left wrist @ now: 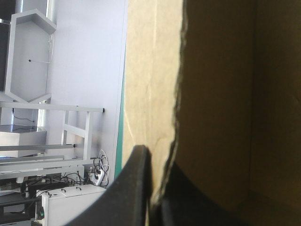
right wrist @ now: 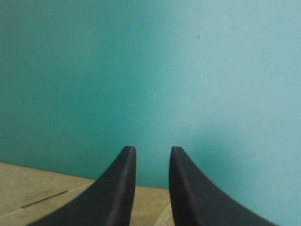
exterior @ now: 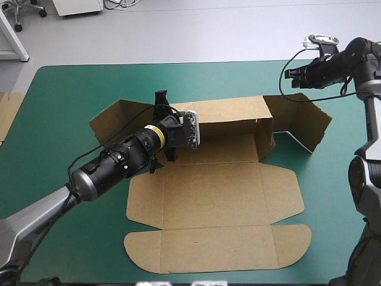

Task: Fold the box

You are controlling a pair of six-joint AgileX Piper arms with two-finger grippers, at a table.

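The box [exterior: 214, 196] lies at the middle of the cover [exterior: 65, 95], mostly a flat sheet. Its far wall [exterior: 229, 116] stands up, running across the table. An end flap [exterior: 116, 122] angles off toward the left, and another [exterior: 303, 122] toward the right. The nearest panel, with rounded corners, lies flat close to the table's near edge.

The left gripper [exterior: 161, 102] reaches over the flat sheet to the far wall's left part. In its wrist view the left gripper [left wrist: 151, 157] pinches the wall's top edge, the fingers nearly together with the board [left wrist: 216, 94] between them.

The right gripper [exterior: 289, 74] hangs over the table's far right corner, beyond the right flap and apart from the box. Its wrist view shows the right gripper [right wrist: 151, 149] with its fingers a little apart and nothing between them. Bare cover lies ahead, and an edge of board shows beneath the finger bases.

A spare board [exterior: 7, 113] pokes in at the table's left edge, well apart from the box.
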